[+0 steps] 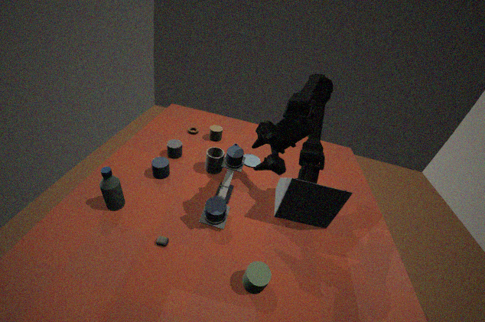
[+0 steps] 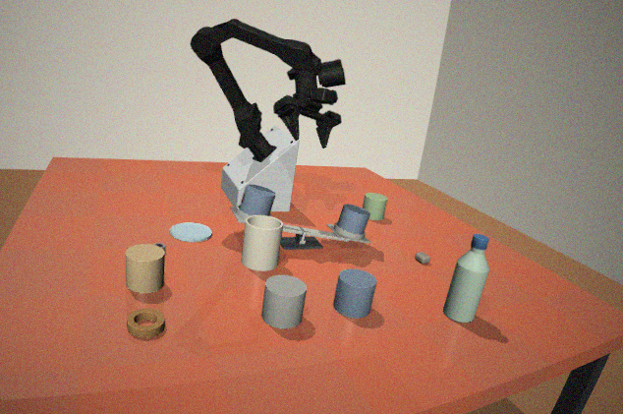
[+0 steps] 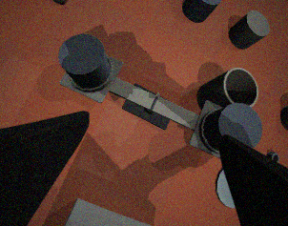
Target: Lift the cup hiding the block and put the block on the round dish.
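Two blue cups stand on the end plates of the balance, which is tilted. The cup on the lower end is farther from the dish. The cup on the raised end is nearer the pale blue round dish. No block is visible; both cups hide what is under them. My gripper is open and empty, pointing down, well above the table and balance. One finger partly covers the raised cup and dish in the wrist view.
A cream open cup stands close beside the raised end. Grey, blue, tan and green cylinders, a ring, a bottle and a small grey piece also stand around.
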`<state>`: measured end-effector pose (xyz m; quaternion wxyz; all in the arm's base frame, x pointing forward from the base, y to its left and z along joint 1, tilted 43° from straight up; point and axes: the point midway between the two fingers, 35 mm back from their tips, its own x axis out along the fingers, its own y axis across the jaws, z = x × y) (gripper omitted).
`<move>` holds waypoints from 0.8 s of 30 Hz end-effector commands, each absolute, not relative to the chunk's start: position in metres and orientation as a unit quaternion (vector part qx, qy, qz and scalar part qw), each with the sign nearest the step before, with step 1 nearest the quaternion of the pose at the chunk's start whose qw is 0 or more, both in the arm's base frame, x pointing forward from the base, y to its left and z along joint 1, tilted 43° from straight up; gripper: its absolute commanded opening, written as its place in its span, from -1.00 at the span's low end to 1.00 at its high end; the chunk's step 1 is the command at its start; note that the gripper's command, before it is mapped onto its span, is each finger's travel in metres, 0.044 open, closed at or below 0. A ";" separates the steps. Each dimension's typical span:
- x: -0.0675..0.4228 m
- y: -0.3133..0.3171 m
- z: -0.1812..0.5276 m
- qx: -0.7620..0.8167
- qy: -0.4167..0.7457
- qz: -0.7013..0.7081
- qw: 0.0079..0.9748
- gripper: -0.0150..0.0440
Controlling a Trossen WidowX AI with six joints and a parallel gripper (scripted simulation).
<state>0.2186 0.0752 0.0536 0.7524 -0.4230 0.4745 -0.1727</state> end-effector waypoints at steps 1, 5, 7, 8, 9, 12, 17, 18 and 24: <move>0.230 0.080 0.045 -0.461 0.512 -0.146 0.710 1.00; 0.241 0.083 0.035 -0.492 0.545 -0.117 0.669 1.00; 0.246 0.085 0.030 -0.506 0.560 -0.102 0.648 1.00; 0.249 0.085 0.027 -0.513 0.568 -0.093 0.637 1.00; 0.252 0.086 0.024 -0.520 0.575 -0.085 0.626 1.00; 0.260 0.086 0.015 -0.537 0.596 -0.058 0.594 1.00; 0.274 0.087 -0.002 -0.561 0.628 -0.008 0.539 1.00; 0.277 0.086 -0.006 -0.565 0.634 0.003 0.528 1.00; 0.293 0.084 -0.030 -0.584 0.664 0.072 0.461 1.00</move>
